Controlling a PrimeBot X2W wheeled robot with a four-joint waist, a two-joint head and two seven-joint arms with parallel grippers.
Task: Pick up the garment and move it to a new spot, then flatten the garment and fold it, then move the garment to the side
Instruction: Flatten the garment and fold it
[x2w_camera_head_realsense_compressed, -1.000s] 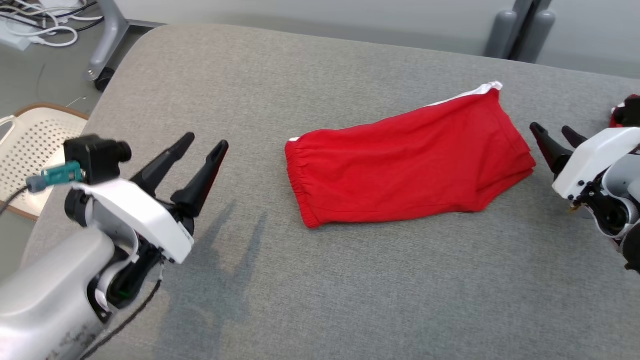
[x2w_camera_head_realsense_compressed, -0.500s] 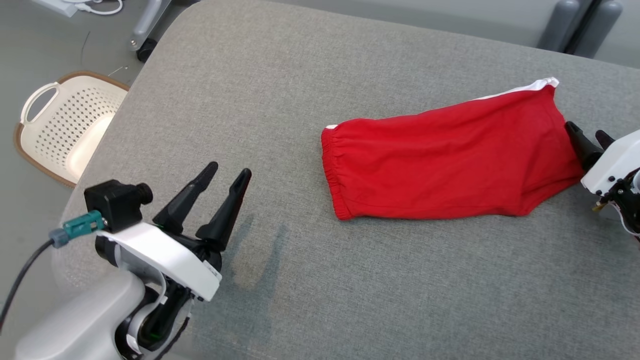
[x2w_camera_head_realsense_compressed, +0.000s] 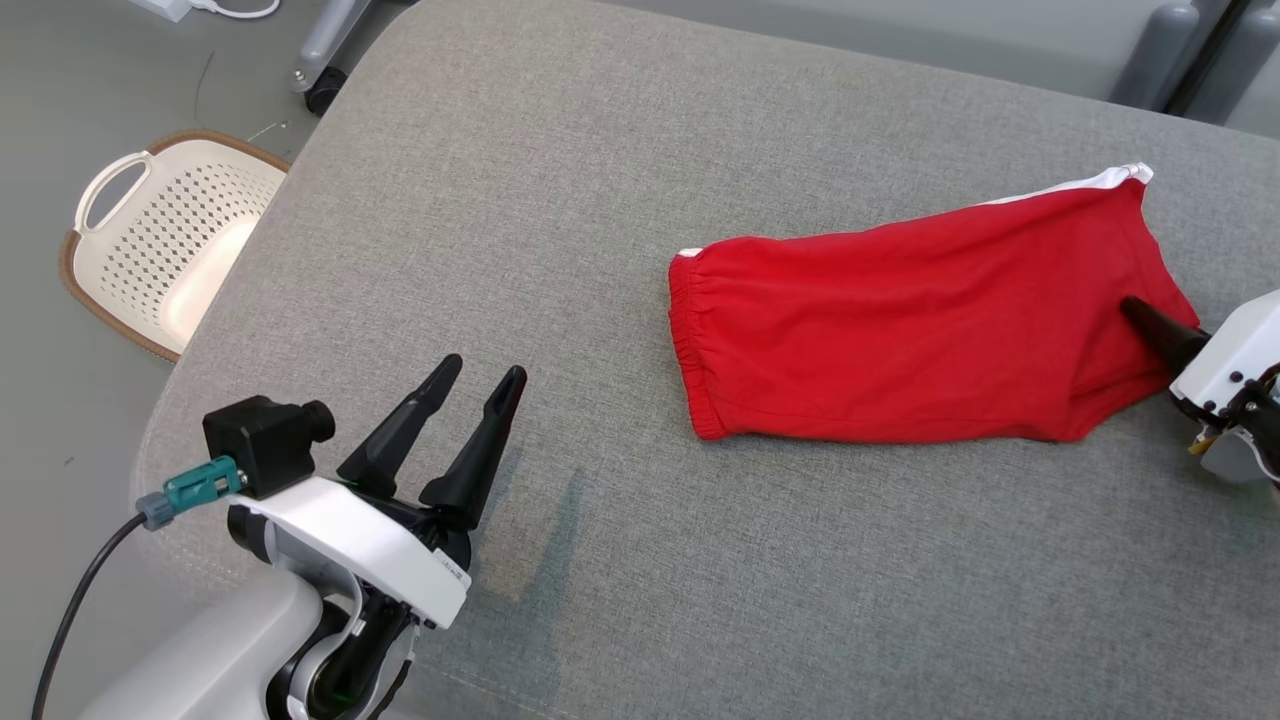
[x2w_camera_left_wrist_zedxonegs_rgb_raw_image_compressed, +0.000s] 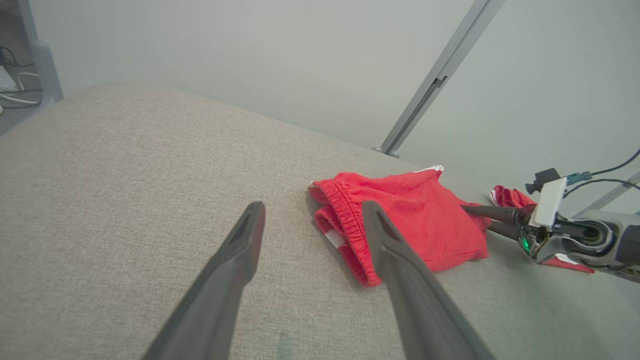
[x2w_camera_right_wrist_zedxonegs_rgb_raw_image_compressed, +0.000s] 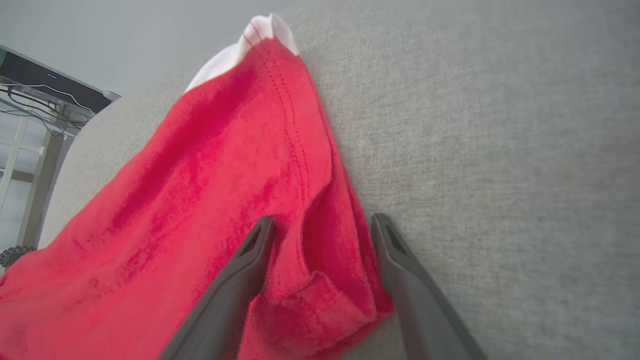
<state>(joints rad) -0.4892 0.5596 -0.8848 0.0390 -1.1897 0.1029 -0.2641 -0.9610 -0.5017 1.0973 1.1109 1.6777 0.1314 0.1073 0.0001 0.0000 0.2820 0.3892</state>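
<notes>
At the lower left of the head view, the left jaws are held apart and empty on the left arm (x2w_camera_head_realsense_compressed: 200, 650). They are poised over the grey bench (x2w_camera_head_realsense_compressed: 600, 150), well apart from the garment (x2w_camera_head_realsense_compressed: 920, 320). The garment, a pair of red shorts, is laid flat and doubled at the centre right of the frame. Its elastic waistband (x2w_camera_head_realsense_compressed: 690, 350) is turned toward the middle and its white trim (x2w_camera_head_realsense_compressed: 1100, 180) toward the upper right.

At the right edge, the right jaws on the right arm (x2w_camera_head_realsense_compressed: 1235, 350) are spread wide over the lower hem corner, with nothing clamped. In the right wrist view one finger (x2w_camera_right_wrist_zedxonegs_rgb_raw_image_compressed: 240, 285) is laid on the cloth and the other finger (x2w_camera_right_wrist_zedxonegs_rgb_raw_image_compressed: 405, 280) is set just beside its edge, on the bench.

A grasp at this corner is judged to be in hand. The scene fits both shorts about to be lifted to a new spot and folded shorts about to be drawn aside. For a sound grip, the bunched fold between the fingers should be taken in whole. Every layer should be caught, and the jaws brought fully together before any pull, so that the layers are not parted.

Farther off, a basket (x2w_camera_head_realsense_compressed: 170, 240) is seen on the floor at the upper left. In the left wrist view a second red cloth (x2w_camera_left_wrist_zedxonegs_rgb_raw_image_compressed: 507, 196) is seen beyond the right arm.
</notes>
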